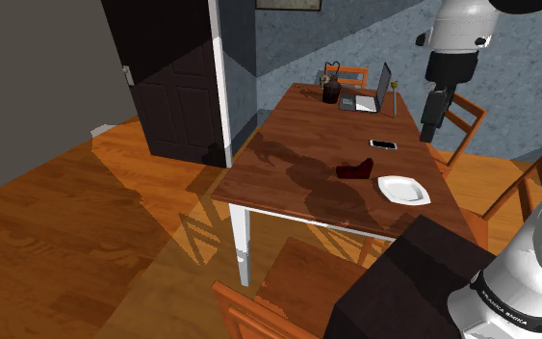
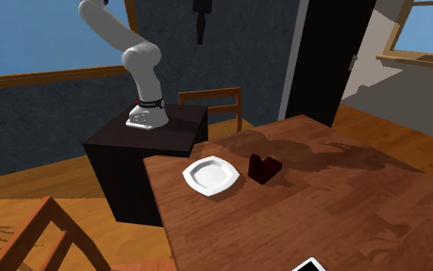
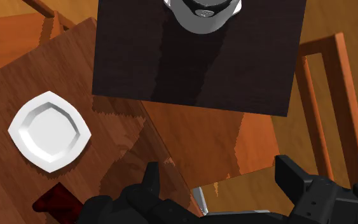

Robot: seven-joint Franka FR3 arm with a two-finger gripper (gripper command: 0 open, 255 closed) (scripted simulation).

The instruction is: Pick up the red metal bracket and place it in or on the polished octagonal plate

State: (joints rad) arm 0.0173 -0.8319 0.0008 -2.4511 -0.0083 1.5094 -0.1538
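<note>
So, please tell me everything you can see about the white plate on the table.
The plate is plain white and smooth, with an octagonal outline and softly rounded corners. It has a broad raised rim around a shallow flat centre. It is empty and lies flat on the wooden table, near the corner next to the dark stand. The dark red bracket lies close beside it, not touching.

Dark red bracket (image 1: 354,170) on table, just beside white plate (image 1: 402,190).
</note>
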